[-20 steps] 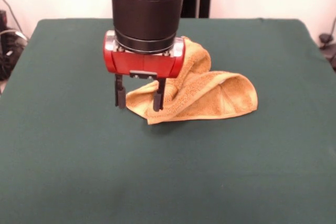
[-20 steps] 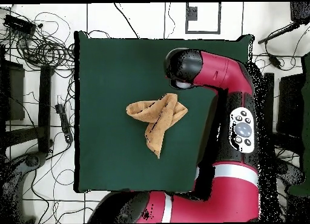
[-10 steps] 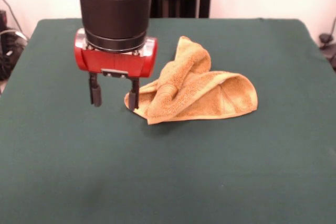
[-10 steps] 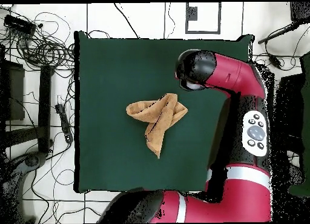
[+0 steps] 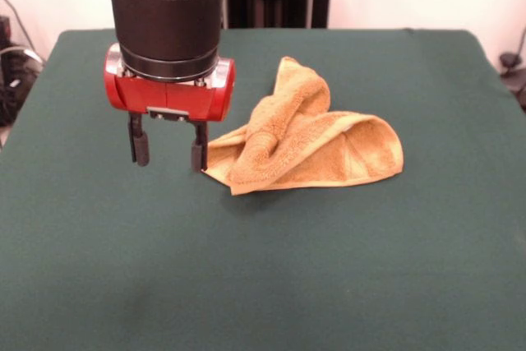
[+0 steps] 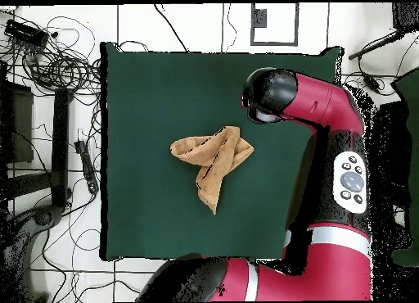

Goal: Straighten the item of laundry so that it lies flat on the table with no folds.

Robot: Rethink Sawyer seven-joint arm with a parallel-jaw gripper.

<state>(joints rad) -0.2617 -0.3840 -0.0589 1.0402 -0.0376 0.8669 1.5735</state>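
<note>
The golden-orange towel (image 5: 308,141) lies crumpled and folded over itself near the middle of the dark green table (image 5: 263,269). It also shows in the overhead view (image 6: 213,159) as a twisted, bent shape. My gripper (image 5: 168,147) hangs open and empty well above the table, right beside the towel's left corner in the front view. One fingertip (image 5: 198,156) looks close to the towel's edge. In the overhead view the arm's wrist (image 6: 268,95) covers the gripper, up and to the right of the towel.
The red arm (image 6: 335,177) runs along the table's right side in the overhead view. Cables and stands (image 6: 49,54) lie on the floor beyond the table's left edge. The table (image 6: 147,95) is far wider than the towel.
My gripper has moved left in the front view, off the towel to a spot beside its left corner, staying open. The towel has not moved.
</note>
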